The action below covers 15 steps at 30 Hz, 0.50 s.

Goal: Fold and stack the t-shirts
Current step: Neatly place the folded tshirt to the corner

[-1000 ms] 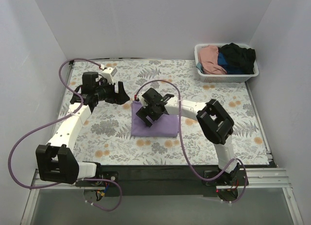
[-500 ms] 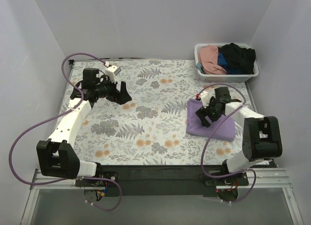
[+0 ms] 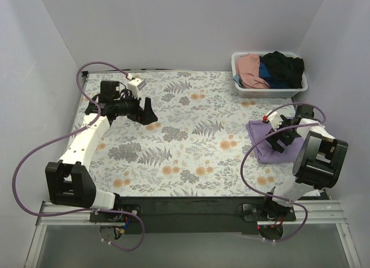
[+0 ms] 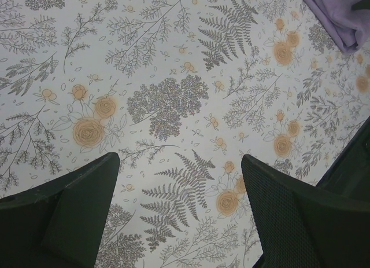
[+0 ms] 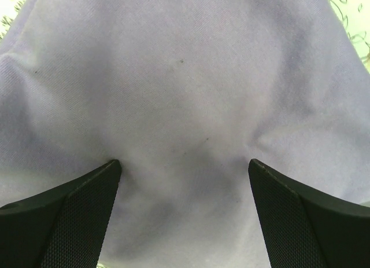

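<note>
I see left gripper (image 4: 179, 157) spread wide, empty. Right gripper (image 5: 182, 164) splayed wide, tips pressing lavender t-shirt (image 5: 185, 77), nothing pinched; arm hides shirt's right side.

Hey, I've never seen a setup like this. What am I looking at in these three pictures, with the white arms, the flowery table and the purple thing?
These are two white robot arms bolted at the near edge of a flower-patterned table. The wide picture comes from a fixed camera above and behind them. The other two come from small cameras on the wrists, so the dark wedges at the bottom are each arm's own two fingers. The left hand hangs open over bare table, holding nothing. The right hand is down on a folded lavender t-shirt at the right side. Its fingers are spread wide on the cloth, not pinching it. In the far right corner a white basket holds more shirts: pink, blue and black.
</note>
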Available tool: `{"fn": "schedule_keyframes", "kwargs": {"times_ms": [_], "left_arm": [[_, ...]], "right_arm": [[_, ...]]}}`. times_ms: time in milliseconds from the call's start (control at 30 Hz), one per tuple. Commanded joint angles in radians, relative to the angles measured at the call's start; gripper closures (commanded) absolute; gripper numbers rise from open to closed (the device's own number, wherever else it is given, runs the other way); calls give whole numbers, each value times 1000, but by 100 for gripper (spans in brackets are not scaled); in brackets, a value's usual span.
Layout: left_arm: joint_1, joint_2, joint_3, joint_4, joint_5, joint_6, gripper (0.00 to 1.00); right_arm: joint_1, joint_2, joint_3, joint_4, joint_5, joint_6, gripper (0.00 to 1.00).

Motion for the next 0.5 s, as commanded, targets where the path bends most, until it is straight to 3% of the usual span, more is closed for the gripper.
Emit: {"fn": "schedule_keyframes", "kwargs": {"times_ms": [0, 233, 333, 467], "left_arm": [[2, -11, 43, -28, 8, 20, 14], [2, 14, 67, -24, -25, -29, 14], [3, 20, 89, -11, -77, -86, 14], [2, 101, 191, -109, -129, -173, 14]], "right_arm": [[-50, 132, -57, -56, 262, -214, 3], [-50, 94, 18, -157, 183, -96, 2], [-46, 34, 104, -254, 101, -49, 2], [-29, -61, 326, -415, -17, 54, 2]]}}
